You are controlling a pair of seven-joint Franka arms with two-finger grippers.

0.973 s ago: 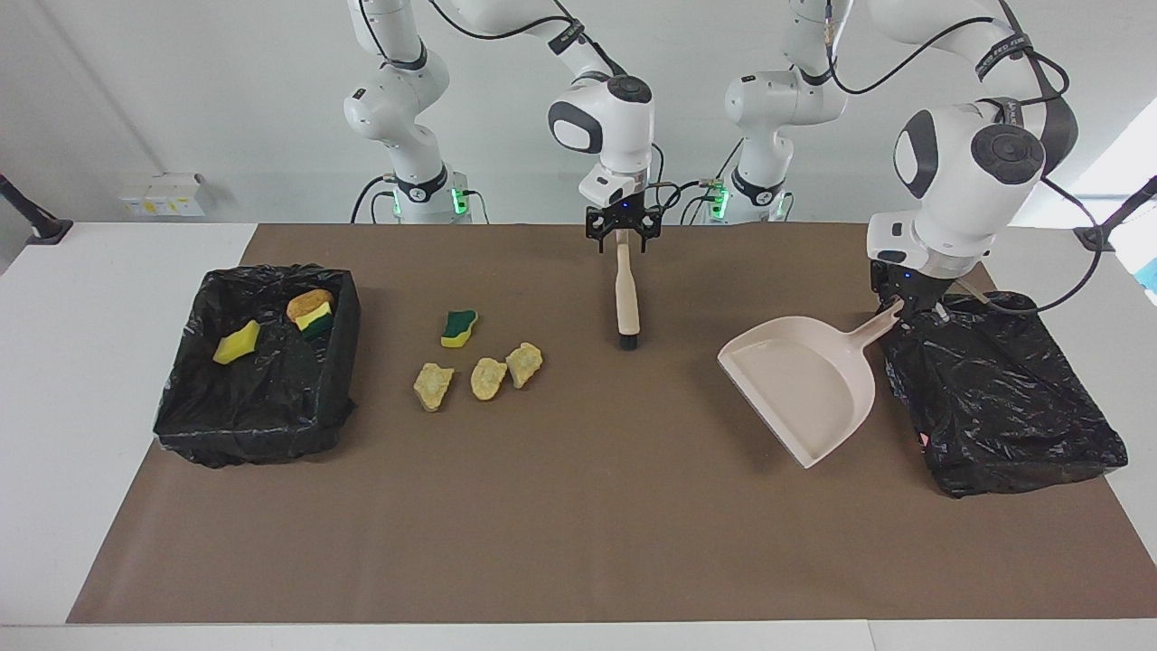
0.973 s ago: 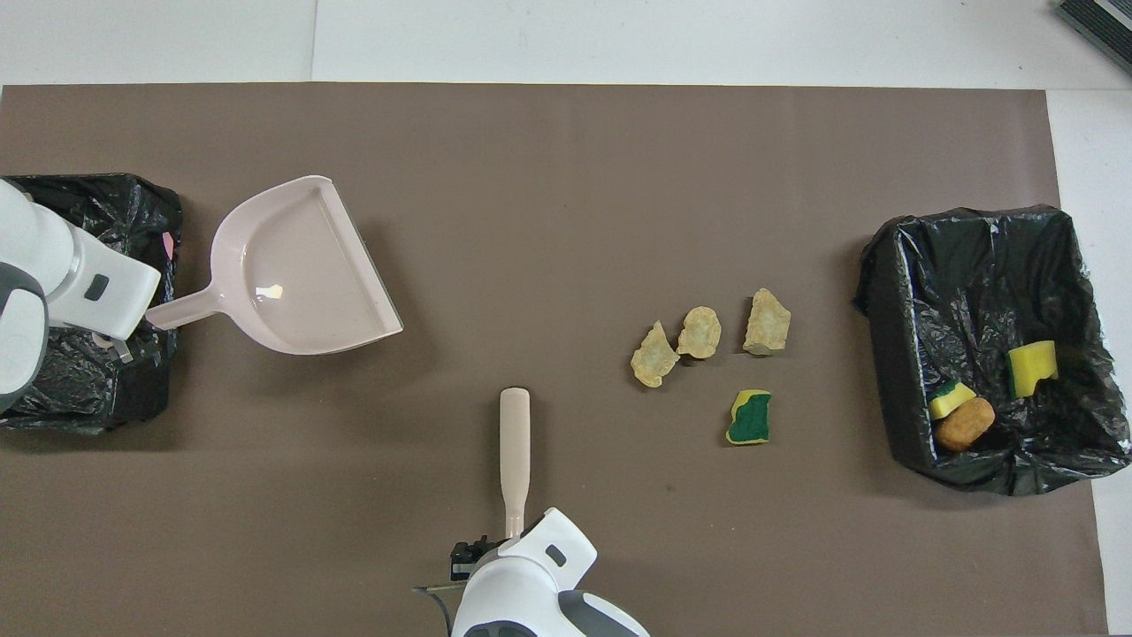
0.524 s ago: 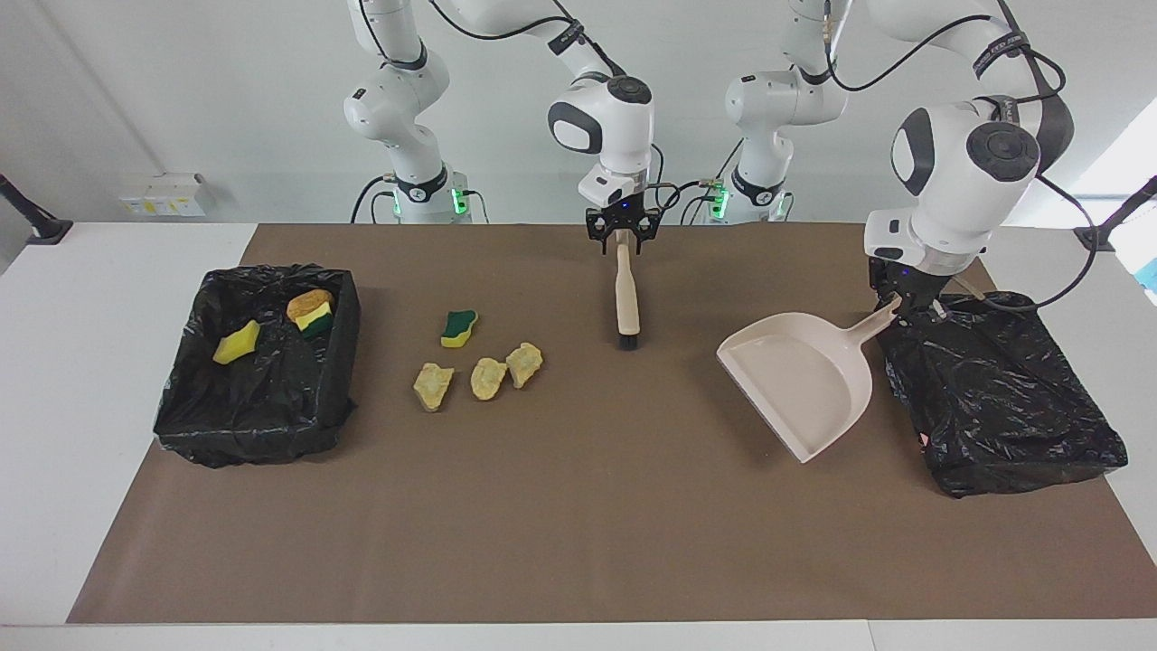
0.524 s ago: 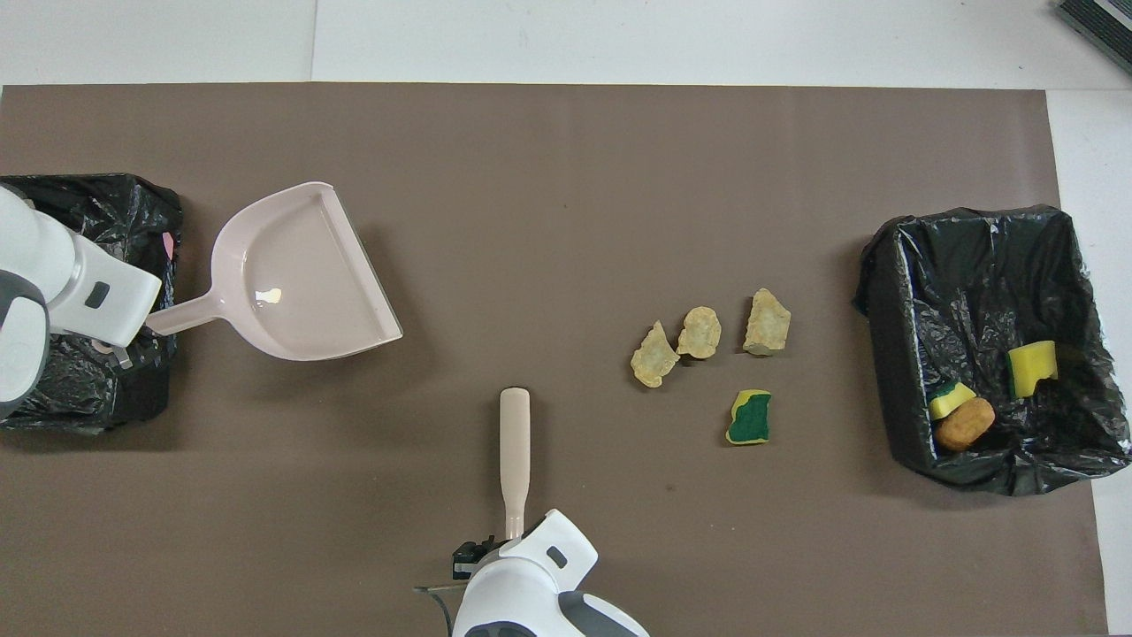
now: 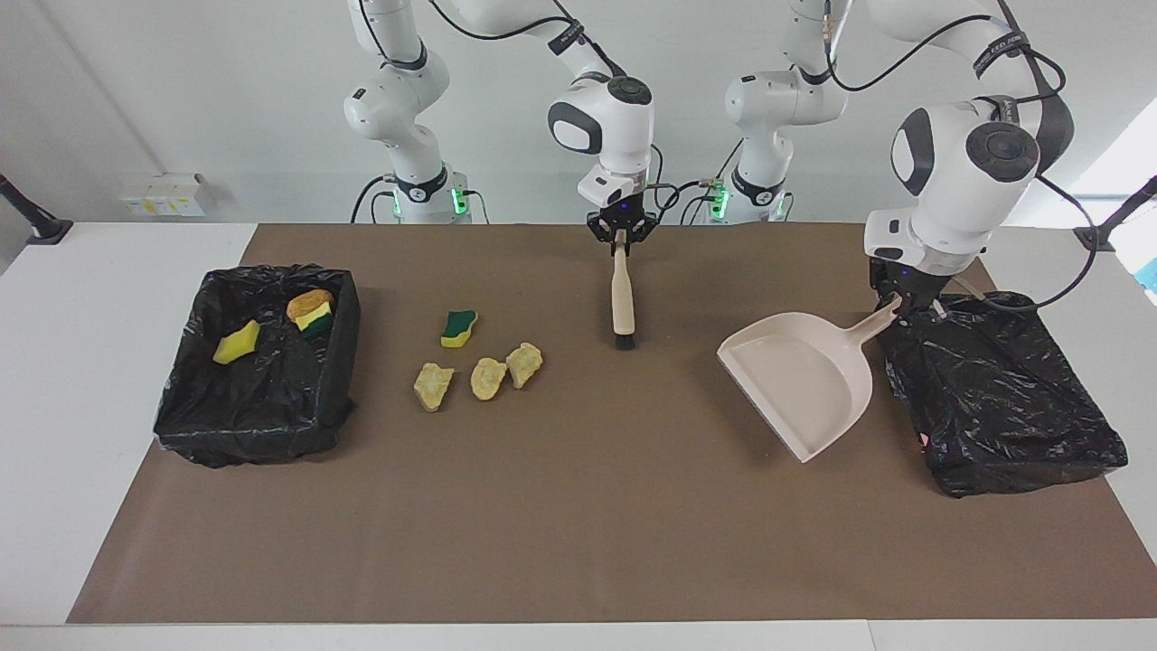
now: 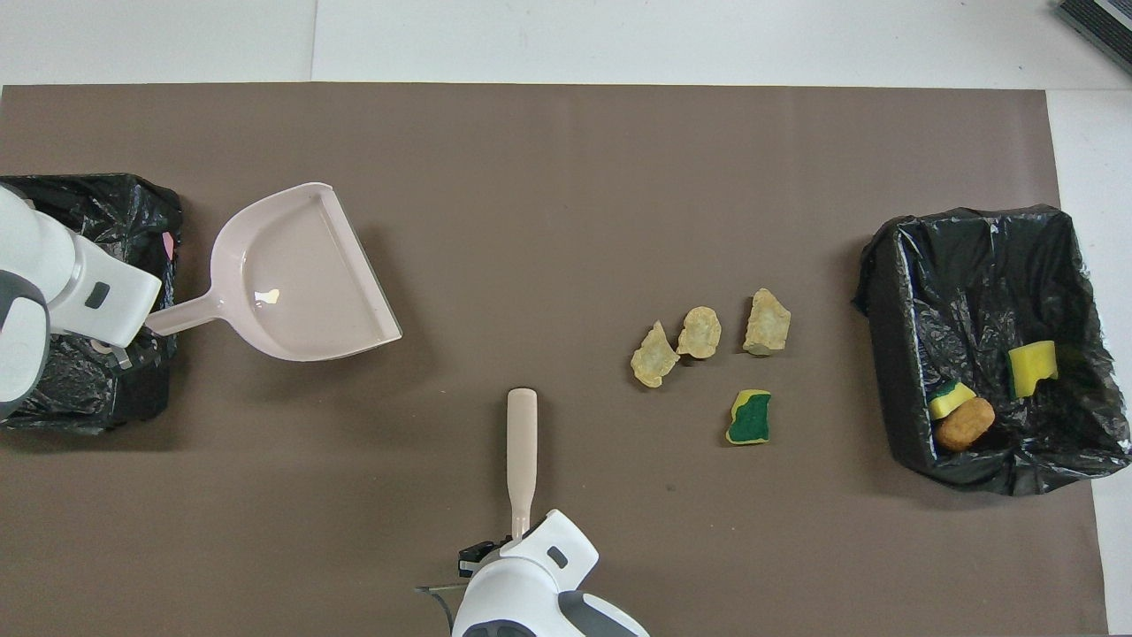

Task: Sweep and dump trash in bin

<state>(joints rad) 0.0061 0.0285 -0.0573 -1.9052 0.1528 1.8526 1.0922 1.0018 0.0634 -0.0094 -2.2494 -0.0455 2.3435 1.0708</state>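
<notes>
On the brush (image 5: 623, 294) handle, right claw (image 5: 621, 232) clamped tight.

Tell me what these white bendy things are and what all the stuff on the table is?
They are two robot arms. One picture looks at them from across the table, the other looks down from above them. The right gripper has shut its jaws on the brush. The left gripper holds the dustpan by its handle. On the brown mat lie three potato chips and a green-and-yellow sponge. An open black bin already holds some scraps; another black-bagged bin sits by the dustpan.
</notes>
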